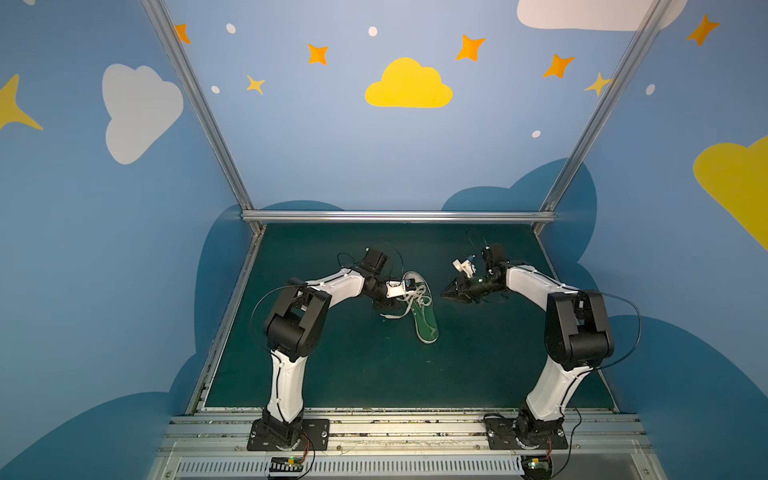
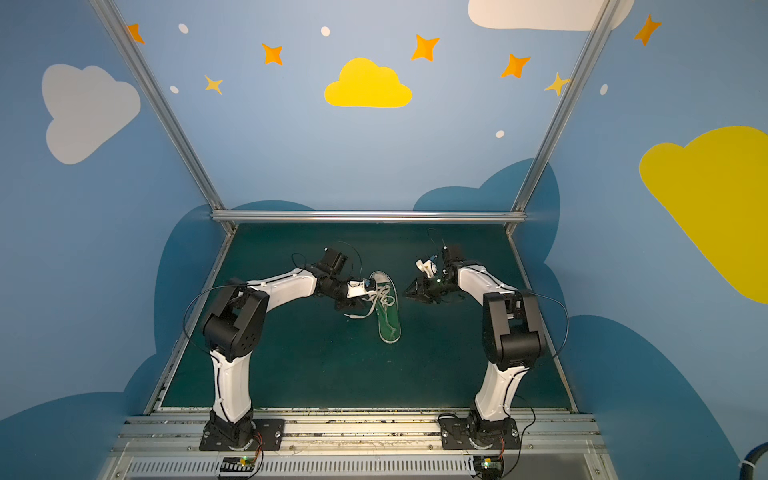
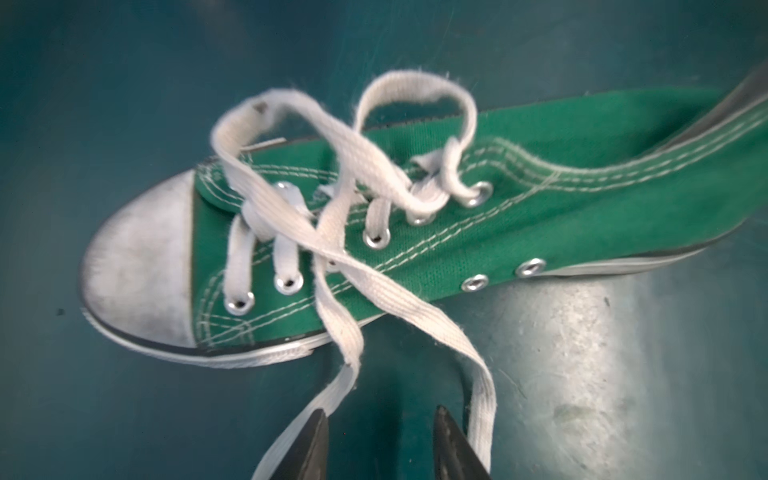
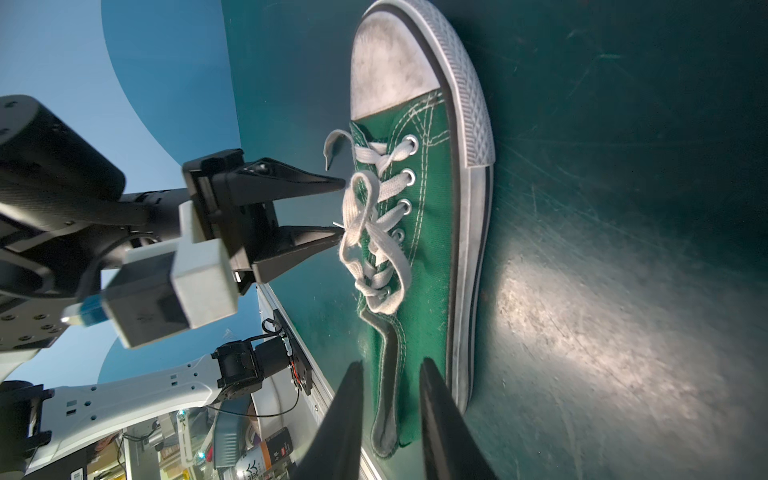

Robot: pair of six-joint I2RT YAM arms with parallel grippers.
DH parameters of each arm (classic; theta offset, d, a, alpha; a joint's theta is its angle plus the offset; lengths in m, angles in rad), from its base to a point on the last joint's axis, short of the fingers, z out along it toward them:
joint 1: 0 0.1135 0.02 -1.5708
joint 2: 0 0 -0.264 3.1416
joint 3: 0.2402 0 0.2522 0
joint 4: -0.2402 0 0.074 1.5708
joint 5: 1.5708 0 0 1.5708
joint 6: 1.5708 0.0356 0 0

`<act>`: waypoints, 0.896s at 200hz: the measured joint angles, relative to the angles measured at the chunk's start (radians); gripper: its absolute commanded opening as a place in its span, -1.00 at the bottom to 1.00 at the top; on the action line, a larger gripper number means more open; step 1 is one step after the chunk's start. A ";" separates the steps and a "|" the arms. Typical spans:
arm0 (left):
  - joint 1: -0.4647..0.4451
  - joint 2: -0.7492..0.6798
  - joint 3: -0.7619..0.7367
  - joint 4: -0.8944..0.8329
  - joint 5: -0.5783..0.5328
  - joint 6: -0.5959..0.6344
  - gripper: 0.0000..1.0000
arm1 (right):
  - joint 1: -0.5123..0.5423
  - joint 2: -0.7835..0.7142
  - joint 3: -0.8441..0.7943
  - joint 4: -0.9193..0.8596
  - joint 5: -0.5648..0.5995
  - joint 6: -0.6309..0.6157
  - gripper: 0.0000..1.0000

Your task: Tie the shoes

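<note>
Left gripper (image 3: 380, 415) parted, empty, frame bottom; laces (image 3: 395, 291) pass outside jaws, so closing risks missing them. Right gripper (image 4: 391, 365) parted, empty.

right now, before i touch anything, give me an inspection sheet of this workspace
surface: dark green mat, scuffed, with a glare patch
job's things: green shoe lying on the mat, toe toward the back; white laces threaded but untied, both ends trailing toward the left claw
clutter: nothing seen
claws: left claw open at the lace ends, one end passing each side of it, nothing between the jaws; right claw narrowly open, empty, beside the shoe and apart from it
cables: black cables loop off both arms, none lying on the shoe
surroundings: blue walls painted with clouds and stars; metal frame at the mat's back edge
</note>
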 measured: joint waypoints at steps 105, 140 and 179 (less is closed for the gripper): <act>-0.025 0.041 0.042 0.064 -0.016 -0.018 -0.52 | -0.021 0.000 0.000 -0.013 -0.001 -0.013 -0.51; -0.031 0.046 0.042 0.067 -0.025 -0.022 -0.80 | -0.024 0.000 0.000 -0.019 -0.002 -0.018 -0.51; -0.031 0.046 0.042 0.076 -0.045 -0.022 -0.94 | -0.026 0.000 -0.011 -0.014 -0.018 -0.014 -0.57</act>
